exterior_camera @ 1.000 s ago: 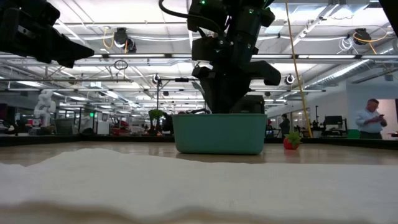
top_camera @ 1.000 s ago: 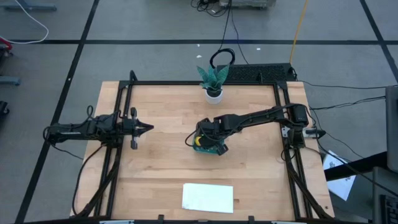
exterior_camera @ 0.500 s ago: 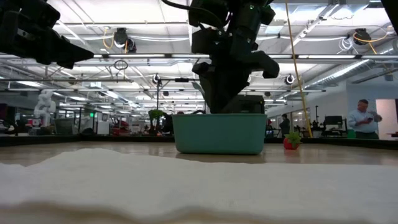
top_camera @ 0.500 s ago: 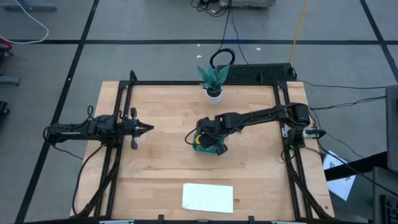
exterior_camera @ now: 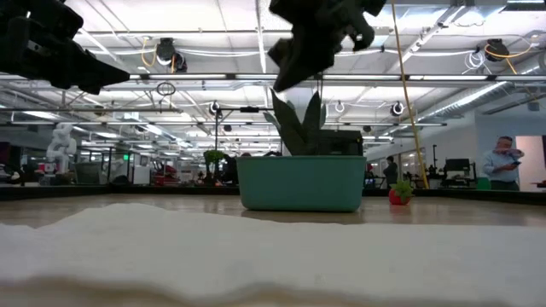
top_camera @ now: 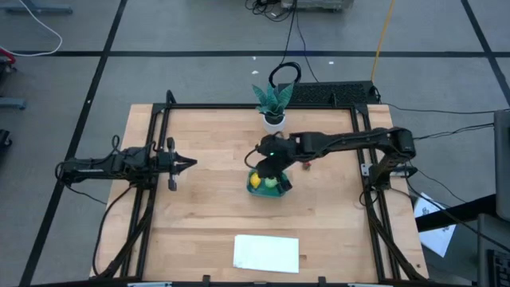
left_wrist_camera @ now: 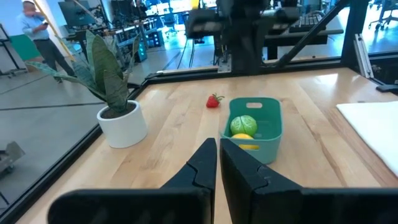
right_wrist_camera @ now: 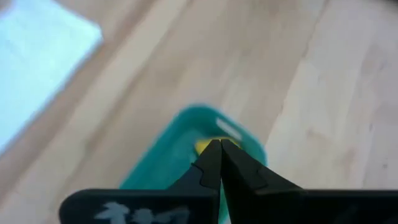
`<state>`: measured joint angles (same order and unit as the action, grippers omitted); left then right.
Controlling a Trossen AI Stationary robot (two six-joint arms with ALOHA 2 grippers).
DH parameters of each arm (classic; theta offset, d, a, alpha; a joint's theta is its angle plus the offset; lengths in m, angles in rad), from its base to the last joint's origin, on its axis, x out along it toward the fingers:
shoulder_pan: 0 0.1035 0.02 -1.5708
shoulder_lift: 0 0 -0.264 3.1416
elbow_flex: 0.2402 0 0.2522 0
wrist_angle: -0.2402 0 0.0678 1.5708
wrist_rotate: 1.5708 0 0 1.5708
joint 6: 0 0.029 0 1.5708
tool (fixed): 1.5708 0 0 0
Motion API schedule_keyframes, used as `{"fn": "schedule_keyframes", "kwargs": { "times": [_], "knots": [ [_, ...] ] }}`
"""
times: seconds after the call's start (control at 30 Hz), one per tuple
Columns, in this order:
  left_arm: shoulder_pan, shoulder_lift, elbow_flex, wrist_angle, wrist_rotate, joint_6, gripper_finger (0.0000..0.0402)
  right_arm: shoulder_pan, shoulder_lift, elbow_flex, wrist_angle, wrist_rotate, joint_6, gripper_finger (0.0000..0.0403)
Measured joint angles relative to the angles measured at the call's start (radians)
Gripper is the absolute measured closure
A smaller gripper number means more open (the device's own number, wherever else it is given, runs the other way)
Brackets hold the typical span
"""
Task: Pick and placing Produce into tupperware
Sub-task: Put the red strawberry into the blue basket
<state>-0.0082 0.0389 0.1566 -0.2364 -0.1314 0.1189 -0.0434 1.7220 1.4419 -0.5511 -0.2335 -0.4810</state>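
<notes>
I'm seeing the tub [top_camera: 268, 183] sitting mid-table with the lemon [top_camera: 256, 181] and the green piece [top_camera: 272, 182] lying inside it, side by side with a small gap between them; the red piece [left_wrist_camera: 214, 101] is lying on the wood just beyond the tub's far right side. My right gripper [right_wrist_camera: 219, 163] is hanging above the tub, fingers together, holding nothing. My left gripper [left_wrist_camera: 218, 163] is waiting at the left, fingers together
</notes>
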Motion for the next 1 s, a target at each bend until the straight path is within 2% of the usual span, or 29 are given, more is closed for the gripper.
{"fn": "schedule_keyframes", "kwargs": {
  "times": [0.3,0.57,1.0],
  "knots": [
    [0.0,0.0,0.0,0.002,-0.002,-0.002,0.0376,-0.033,-0.185,-0.196,0.208,-0.003,0.077,0.0403],
    [0.0,0.0,0.0,0.019,-0.085,-0.001,0.0376,-0.082,-0.315,-0.338,0.302,-0.001,0.144,0.0403],
    [0.0,0.0,0.0,0.024,-0.079,-0.001,0.0376,-0.162,-0.61,-0.62,0.598,-0.004,0.287,0.0403]
  ]
}}
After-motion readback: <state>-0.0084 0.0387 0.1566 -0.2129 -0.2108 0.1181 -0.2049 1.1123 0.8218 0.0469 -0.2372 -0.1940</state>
